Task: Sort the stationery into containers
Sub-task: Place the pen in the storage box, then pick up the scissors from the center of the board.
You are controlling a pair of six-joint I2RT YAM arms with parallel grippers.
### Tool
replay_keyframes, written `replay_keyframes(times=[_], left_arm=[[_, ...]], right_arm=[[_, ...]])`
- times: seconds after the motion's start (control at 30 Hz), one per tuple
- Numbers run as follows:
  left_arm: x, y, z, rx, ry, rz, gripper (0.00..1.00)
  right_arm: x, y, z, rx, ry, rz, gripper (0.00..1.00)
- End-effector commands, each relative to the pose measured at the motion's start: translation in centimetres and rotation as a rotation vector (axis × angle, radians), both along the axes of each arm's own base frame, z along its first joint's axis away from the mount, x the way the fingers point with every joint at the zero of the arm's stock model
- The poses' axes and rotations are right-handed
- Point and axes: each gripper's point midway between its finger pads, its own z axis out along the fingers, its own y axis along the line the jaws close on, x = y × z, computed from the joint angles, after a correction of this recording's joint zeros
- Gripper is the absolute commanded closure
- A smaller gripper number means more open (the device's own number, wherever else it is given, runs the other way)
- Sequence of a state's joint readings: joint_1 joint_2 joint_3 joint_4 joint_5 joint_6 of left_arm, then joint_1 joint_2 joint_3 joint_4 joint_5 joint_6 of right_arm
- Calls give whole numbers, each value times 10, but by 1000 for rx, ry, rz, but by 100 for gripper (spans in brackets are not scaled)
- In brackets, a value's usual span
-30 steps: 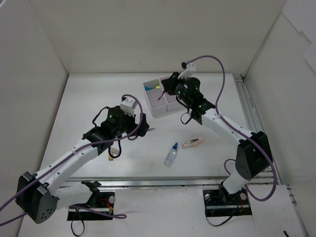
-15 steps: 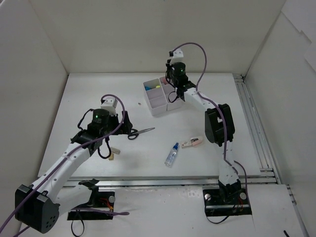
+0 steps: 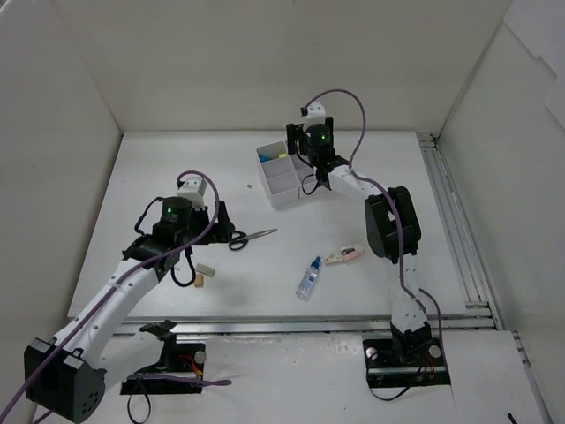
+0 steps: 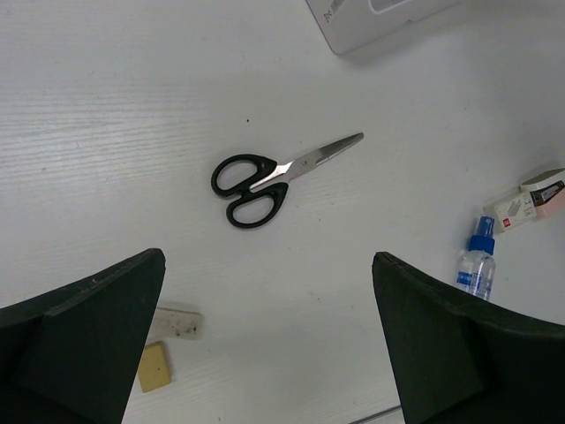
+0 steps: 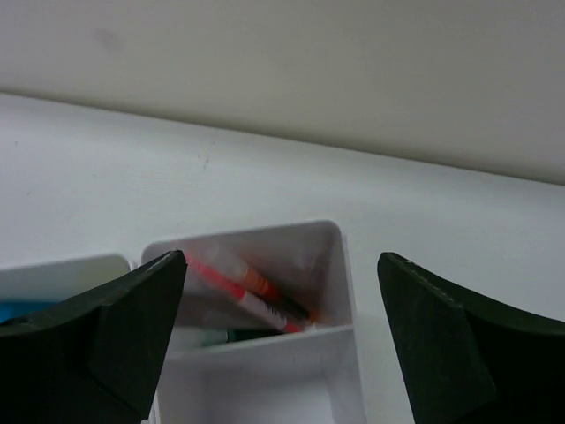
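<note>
The containers [image 3: 281, 187], a white organiser of square compartments, stand at the back of the table. My right gripper [image 3: 309, 146] hangs open over them, holding nothing. In the right wrist view, red and orange pens [image 5: 252, 294] lie in the far compartment [image 5: 346, 265] below the right gripper [image 5: 282, 265]. My left gripper [image 3: 207, 243] is open above bare table. Ahead of the left gripper [image 4: 269, 265] lie black-handled scissors [image 4: 252, 181]. A white eraser [image 4: 175, 322] and a beige eraser [image 4: 154, 367] lie by its left finger. A blue-capped bottle [image 4: 478, 265] lies to the right.
A pink and white eraser [image 3: 344, 255] lies near the bottle [image 3: 306, 276], right of the scissors [image 3: 252, 237]. White walls close in the table on three sides. A metal rail [image 3: 446, 212] runs along the right edge. A corner of the containers [image 4: 371, 22] shows in the left wrist view.
My right gripper, shut a second ago, now stands open over the organiser after swinging toward the back. The left arm drew back to the left, uncovering the scissors.
</note>
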State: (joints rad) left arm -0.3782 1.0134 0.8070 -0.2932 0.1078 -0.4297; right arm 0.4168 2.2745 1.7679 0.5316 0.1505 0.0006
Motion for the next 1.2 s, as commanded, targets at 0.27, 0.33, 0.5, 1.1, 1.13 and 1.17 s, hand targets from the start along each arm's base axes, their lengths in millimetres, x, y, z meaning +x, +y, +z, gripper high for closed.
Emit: replay_keyframes(times=[0.27,0.33,0.5,1.1,1.13,1.17], left_arm=[[-33,46,7,-52,83,292,0],[-40,67,6,-65,129,457,1],[-78,99,-16,-26,272,649,1],[-104,105,-20,-101,211,649,1],[-103,104,-19,-100,210,642,1],[-103,104,-18,-96,208,638,1]], right_arm=[[-170,50,103,-295,3,683,2],[-202,78,81,-447,35,839,2],[-263,138,10,-711,120,1061,2],[-284,225,-105,-961,218,1130,26],[-280,225,-105,-957,218,1125,29],[-279,226,-106,-959,218,1122,31]])
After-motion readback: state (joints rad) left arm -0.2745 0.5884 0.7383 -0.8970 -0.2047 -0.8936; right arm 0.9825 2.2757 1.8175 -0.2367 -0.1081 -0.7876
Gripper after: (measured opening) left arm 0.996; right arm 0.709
